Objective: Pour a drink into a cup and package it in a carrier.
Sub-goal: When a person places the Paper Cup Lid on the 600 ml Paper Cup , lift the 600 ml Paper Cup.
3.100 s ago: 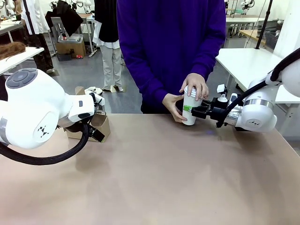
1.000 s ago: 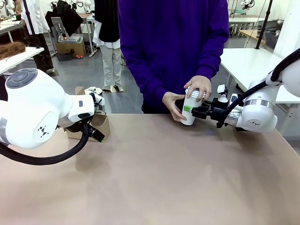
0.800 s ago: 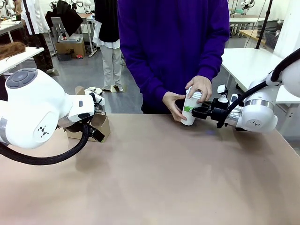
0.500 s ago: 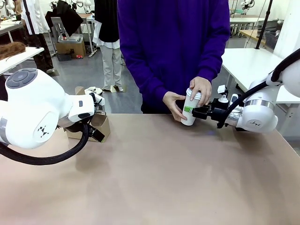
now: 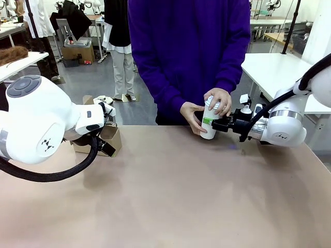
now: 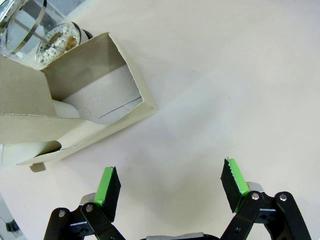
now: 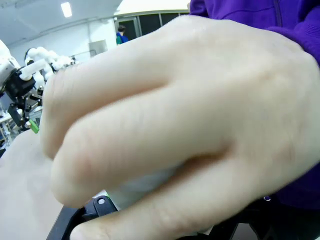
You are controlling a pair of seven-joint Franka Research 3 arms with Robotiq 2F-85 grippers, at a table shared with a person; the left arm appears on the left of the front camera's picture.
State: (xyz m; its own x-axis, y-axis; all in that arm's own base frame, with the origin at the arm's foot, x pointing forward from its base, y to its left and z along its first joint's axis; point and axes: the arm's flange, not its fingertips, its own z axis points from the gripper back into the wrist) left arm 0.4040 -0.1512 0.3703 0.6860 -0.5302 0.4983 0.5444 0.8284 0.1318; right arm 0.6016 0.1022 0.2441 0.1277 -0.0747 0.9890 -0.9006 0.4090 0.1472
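My left hand (image 6: 170, 185) hangs over the desk (image 5: 165, 196) with its jaws wide apart and nothing between them. The carrier (image 6: 95, 95) lies just ahead of its fingertips, and a glass jug (image 6: 27, 22) stands close behind the carrier's far side. If I send this hand forward without care, one finger may catch the cardboard wall and push the carrier against the jug, which could then tip. Farther across the desk, my right hand (image 5: 214, 124) is clamped from the side on the cup (image 5: 208, 128), at the desk's far edge. A person's hand (image 5: 219, 99) lies on top of the cup, just above my hand, and the person's other hand (image 5: 190, 116) wraps the side away from my jaws. I judge that a lid is being pressed on. Here is the bigger danger: a push from above on a thin paper wall squeezed between the pads can dent the cup or make it slide down in the grip. If the drink is inside, which I cannot tell, it would spill. The person's fingers are very near my jaws, so any move of this hand now could pinch them.
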